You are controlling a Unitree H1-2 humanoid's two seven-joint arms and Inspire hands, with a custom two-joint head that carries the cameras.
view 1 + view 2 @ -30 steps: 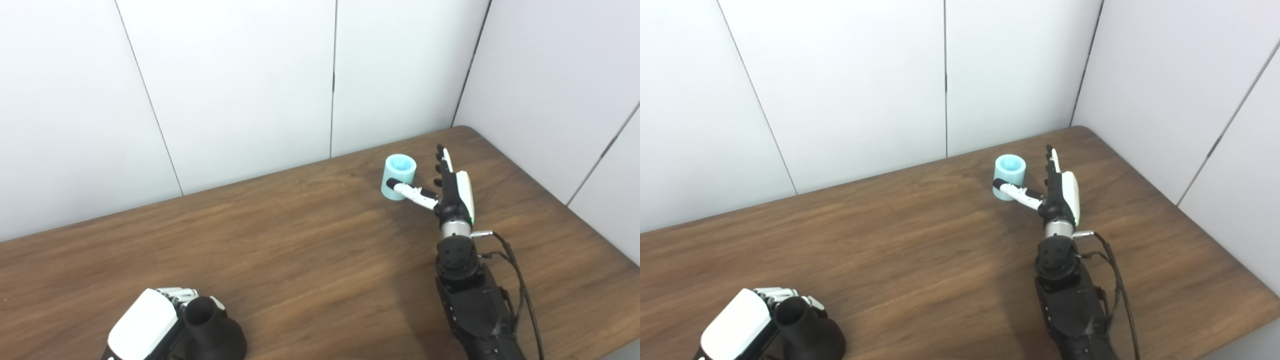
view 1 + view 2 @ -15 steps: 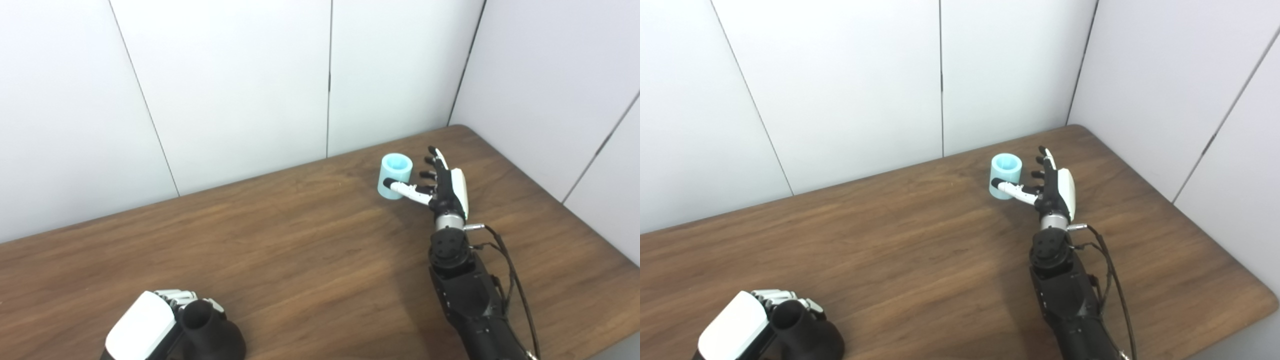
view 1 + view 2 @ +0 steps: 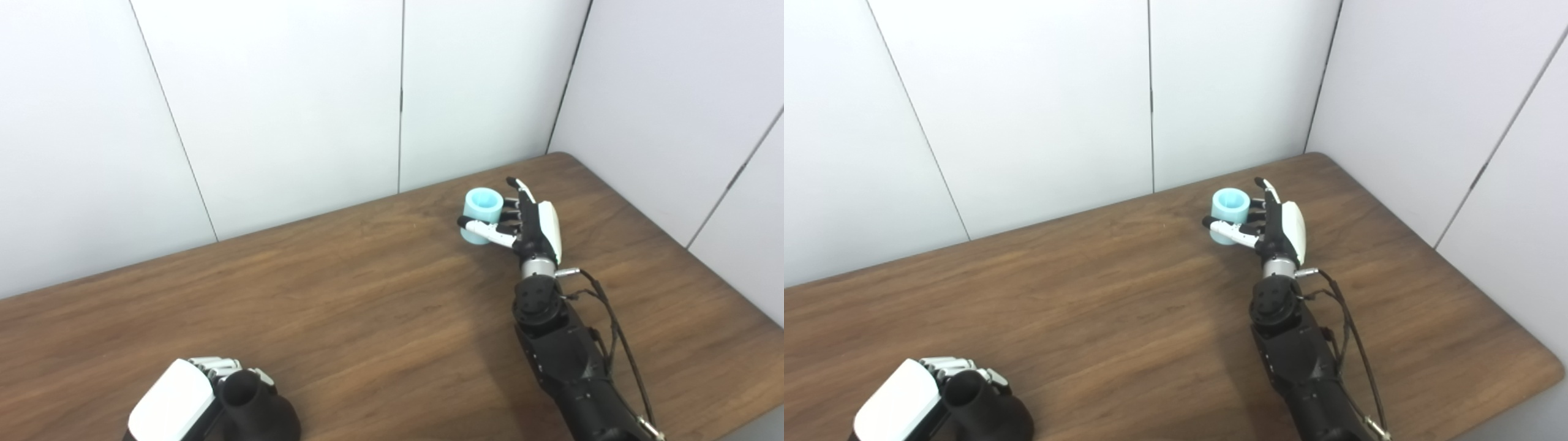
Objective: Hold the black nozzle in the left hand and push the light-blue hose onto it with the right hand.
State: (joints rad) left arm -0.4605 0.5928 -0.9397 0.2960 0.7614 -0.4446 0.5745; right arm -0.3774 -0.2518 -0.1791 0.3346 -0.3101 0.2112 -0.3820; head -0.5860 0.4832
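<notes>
Right robot hand [image 3: 531, 223] closing around hose [image 3: 482, 208]; left robot hand [image 3: 184, 404] grips nozzle [image 3: 254, 410].

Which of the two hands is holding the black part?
The left hand, at the near edge, grips the black nozzle; the right hand is at the light-blue hose.

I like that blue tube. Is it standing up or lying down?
Standing up. The light-blue hose sits on the table, its round open end facing up.

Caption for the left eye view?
Right hand closing around hose on table; left hand holds nozzle.
</notes>
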